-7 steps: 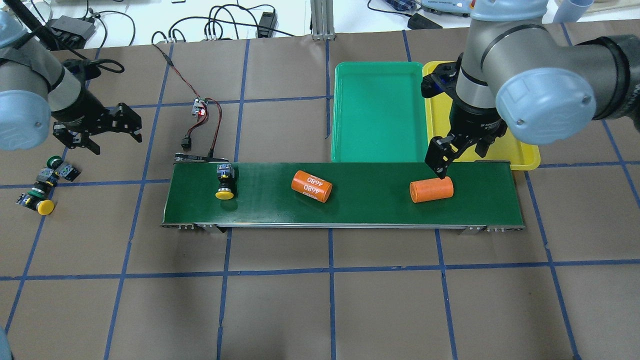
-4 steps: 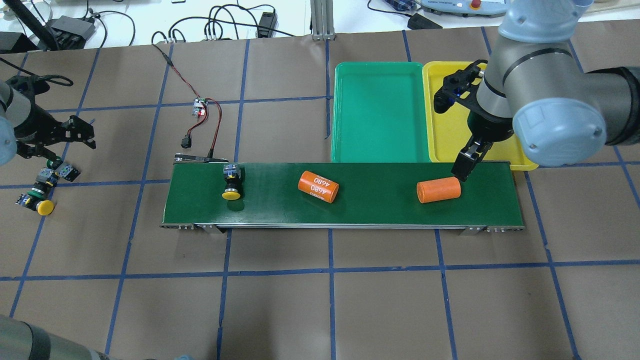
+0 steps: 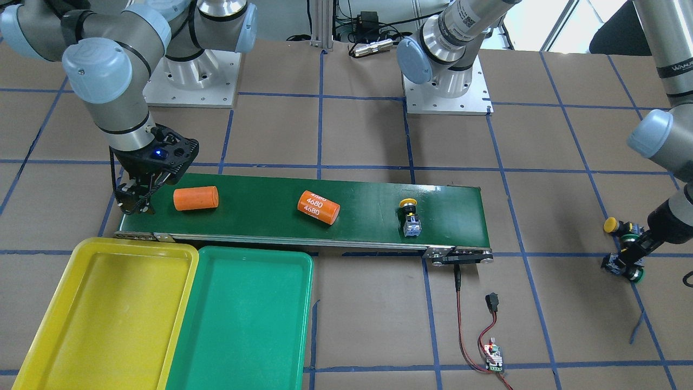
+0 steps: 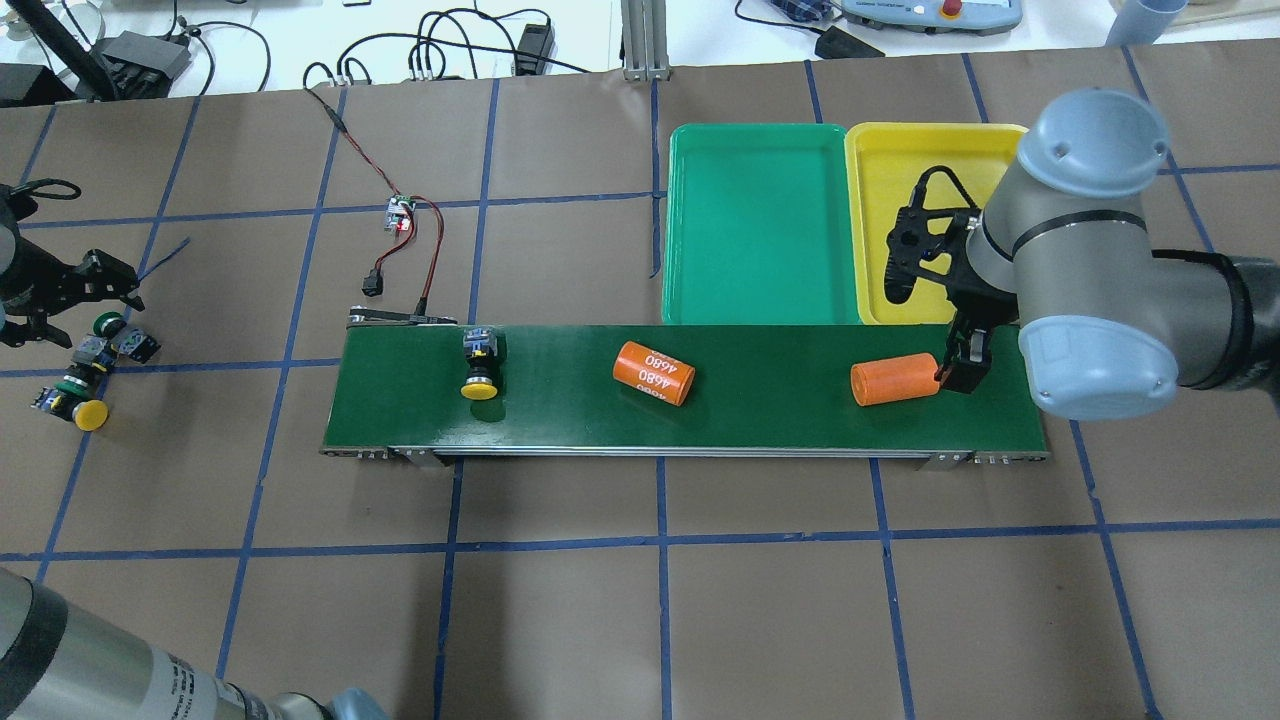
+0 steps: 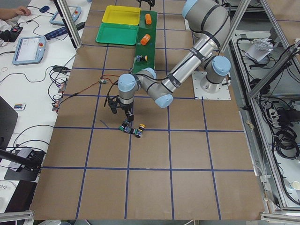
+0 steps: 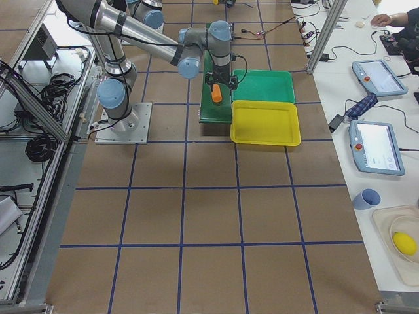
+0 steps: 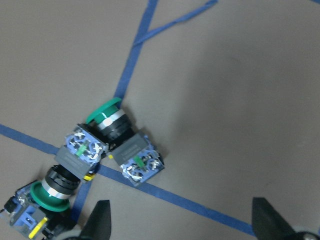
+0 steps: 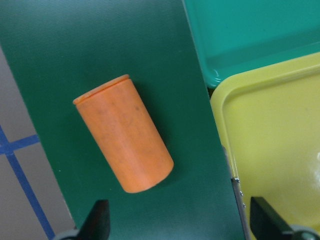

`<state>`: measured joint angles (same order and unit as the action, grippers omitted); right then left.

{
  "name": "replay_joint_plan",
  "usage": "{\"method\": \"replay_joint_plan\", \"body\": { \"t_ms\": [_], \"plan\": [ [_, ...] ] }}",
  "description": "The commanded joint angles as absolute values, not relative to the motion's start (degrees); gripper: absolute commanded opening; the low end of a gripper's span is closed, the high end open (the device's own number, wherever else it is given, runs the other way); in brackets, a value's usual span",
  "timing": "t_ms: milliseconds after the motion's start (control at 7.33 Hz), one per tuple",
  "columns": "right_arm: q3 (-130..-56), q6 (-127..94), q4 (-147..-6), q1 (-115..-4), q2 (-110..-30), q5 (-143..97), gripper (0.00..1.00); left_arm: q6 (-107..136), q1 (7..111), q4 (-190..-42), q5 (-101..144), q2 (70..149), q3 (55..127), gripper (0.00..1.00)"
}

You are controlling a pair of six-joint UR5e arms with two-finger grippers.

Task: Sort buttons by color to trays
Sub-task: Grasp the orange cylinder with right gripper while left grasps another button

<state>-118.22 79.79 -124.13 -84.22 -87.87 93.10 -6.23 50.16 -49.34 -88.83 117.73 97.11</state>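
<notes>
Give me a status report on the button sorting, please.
Left tool open over three loose push-buttons. Right tool open beside plain orange cylinder. Yellow-capped push-button on dark-green conveyor belt. That cylinder and 4680-marked orange cylinder lie between it and right tool.

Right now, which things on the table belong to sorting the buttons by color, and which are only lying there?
For the job:
yellow button on the conveyor belt
two green buttons and a second yellow button, clustered on the table
green tray
yellow tray
small circuit board with wires

Only lying there:
plain orange cylinder
orange cylinder marked 4680
</notes>
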Motion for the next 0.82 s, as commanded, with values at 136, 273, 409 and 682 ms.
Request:
{"method": "replay_joint_plan", "body": {
  "t_ms": [136, 273, 409, 682],
  "plan": [
    [-119.36, 78.79, -125.41, -84.37, -88.07, 93.08, 1.00, 4.02, 49.83, -49.22, -88.94, 121.10, 97.03, 1.00],
    [-119.36, 75.53, -125.25, -84.64, -88.41, 90.73, 1.00, 3.87, 49.66, -49.04, -88.86, 122.24, 96.68, 1.00],
    [-119.01, 68.97, -124.72, -84.64, -88.33, 90.09, 1.00, 4.04, 49.66, -48.96, -88.94, 123.47, 95.64, 1.00],
    [-118.83, 51.40, -122.19, -84.73, -89.03, 89.56, 1.00, 7.54, 49.75, -49.56, -88.95, 124.01, 95.71, 0.48]
  ]
}}
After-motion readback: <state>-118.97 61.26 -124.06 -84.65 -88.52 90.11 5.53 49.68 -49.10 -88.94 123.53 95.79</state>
